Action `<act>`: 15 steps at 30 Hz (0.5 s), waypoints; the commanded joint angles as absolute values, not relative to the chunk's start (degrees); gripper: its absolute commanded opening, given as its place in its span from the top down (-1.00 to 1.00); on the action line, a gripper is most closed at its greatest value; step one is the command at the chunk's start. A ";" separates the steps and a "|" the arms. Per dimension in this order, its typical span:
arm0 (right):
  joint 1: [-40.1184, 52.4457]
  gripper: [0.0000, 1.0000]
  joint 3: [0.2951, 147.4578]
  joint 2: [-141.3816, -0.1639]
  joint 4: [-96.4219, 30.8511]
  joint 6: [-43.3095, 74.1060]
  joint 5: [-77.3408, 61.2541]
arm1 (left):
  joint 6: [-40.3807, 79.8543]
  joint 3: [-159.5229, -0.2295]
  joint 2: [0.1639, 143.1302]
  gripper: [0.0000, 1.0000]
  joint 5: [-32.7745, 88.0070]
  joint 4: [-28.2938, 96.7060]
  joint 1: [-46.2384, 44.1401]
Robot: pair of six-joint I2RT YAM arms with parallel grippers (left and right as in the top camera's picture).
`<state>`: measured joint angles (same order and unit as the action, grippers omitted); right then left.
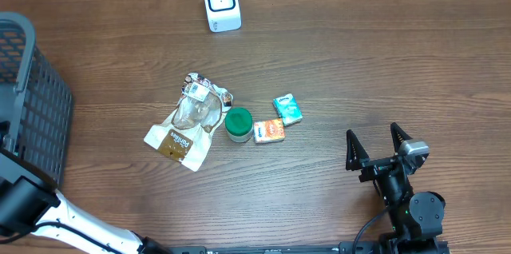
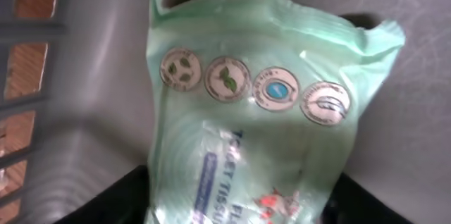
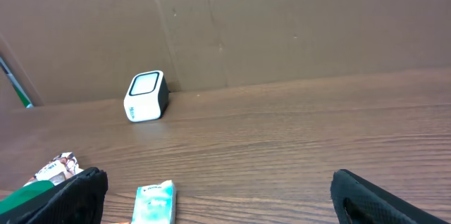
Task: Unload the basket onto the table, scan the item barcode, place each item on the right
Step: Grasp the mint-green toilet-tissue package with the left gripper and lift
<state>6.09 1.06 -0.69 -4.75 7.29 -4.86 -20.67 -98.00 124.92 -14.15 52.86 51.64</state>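
Pale green plastic tissue pack (image 2: 268, 111) lying inside grey slatted basket (image 2: 84, 111) at left, between left gripper (image 2: 239, 182) jaws, grip impossible to tell; right gripper (image 1: 372, 136) hovering near right, jaws released.

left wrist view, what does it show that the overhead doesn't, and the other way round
Only the left wrist: a green tissue pack inside the basket. Only the overhead: the scanner, snack bag, green jar, orange box, teal box and the open right gripper. Both: the basket.
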 commanded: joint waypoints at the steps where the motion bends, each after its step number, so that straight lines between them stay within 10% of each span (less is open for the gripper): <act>1: 6.37 -1.00 0.47 -0.16 -4.45 7.20 -4.34 | -18.37 -94.50 133.23 0.07 -12.75 53.54 52.10; 9: 6.37 -1.00 0.47 -0.16 -4.45 7.20 -4.34 | -17.96 -94.67 133.19 0.92 -8.75 53.49 52.01; 15: 6.37 -0.99 0.47 -0.16 -4.45 7.20 -4.34 | -17.78 -94.89 132.53 0.91 -7.20 54.33 51.24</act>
<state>6.09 1.06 -0.69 -4.73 7.29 -4.91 -18.76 -98.59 125.54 -12.67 53.25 51.42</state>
